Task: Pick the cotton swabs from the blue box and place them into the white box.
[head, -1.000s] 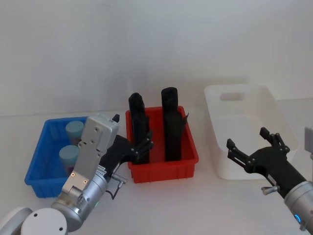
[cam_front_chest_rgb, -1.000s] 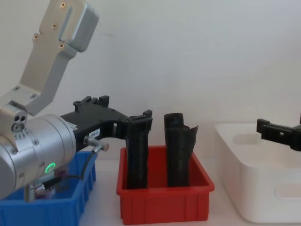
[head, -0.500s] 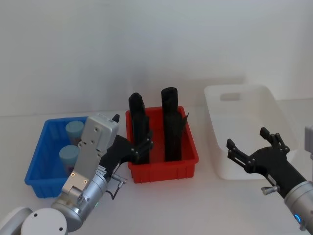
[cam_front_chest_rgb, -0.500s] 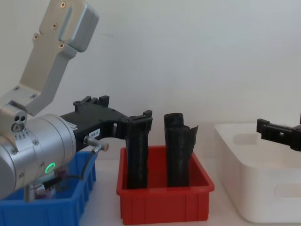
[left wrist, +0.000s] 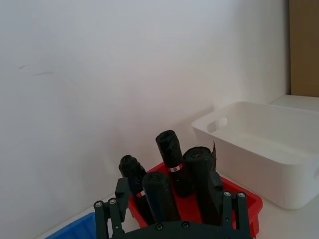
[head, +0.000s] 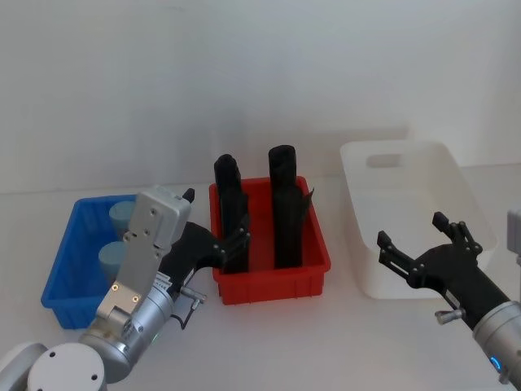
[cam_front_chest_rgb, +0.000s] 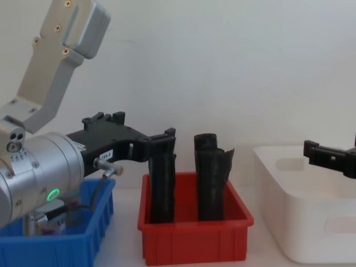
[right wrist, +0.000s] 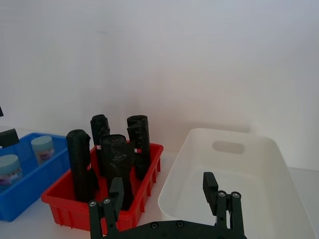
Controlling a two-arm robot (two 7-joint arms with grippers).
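Two swabs (head: 124, 216) stand in the blue box (head: 59, 273), outside and to the left of the left gripper (head: 215, 228). Its jaws are spread wide, holding nothing, at the red bin's (head: 273, 285) near-left corner. The right gripper (head: 413, 230), likewise spread and empty, hovers before the white box (head: 404, 149).

Two swab tubs (head: 122, 215), both lidded. Four black rolls (right wrist: 137, 134). One blue box (head: 65, 259), one red bin (head: 273, 285), one white box (head: 427, 155).
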